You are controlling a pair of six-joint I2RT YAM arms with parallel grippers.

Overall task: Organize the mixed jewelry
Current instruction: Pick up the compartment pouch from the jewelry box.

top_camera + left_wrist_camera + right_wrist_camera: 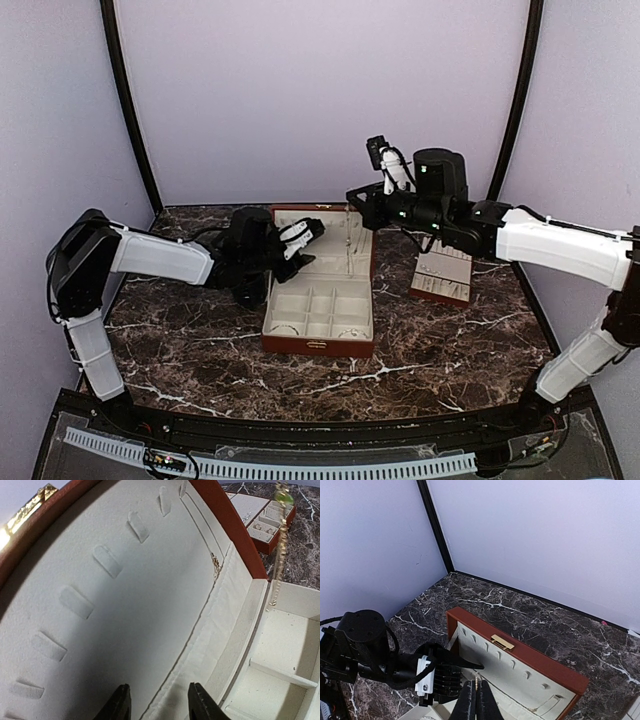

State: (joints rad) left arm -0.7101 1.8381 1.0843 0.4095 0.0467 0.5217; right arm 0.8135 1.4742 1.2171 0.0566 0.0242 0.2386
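Chain (283, 530): hung pinched in closed right jaws before the box (318, 346) lid (150, 595); left jaws part-open, empty, near that lid; step judged hanging it, next move called for catching it on a lid tab (107, 561).

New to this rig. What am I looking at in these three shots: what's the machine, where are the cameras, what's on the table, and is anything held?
The machine is a left arm and a right arm bolted at the near table edge, each ending in a two-finger gripper. The wide picture comes from a fixed camera above and behind them. The other two come from cameras on the wrists.

On the dark marble table stands an open red-brown jewelry box with cream compartments. A smaller cream tray lies to its right.

The right gripper is shut on a thin gold chain that dangles by the box. The left gripper is open, nothing visible between its fingers, close to the raised lid.
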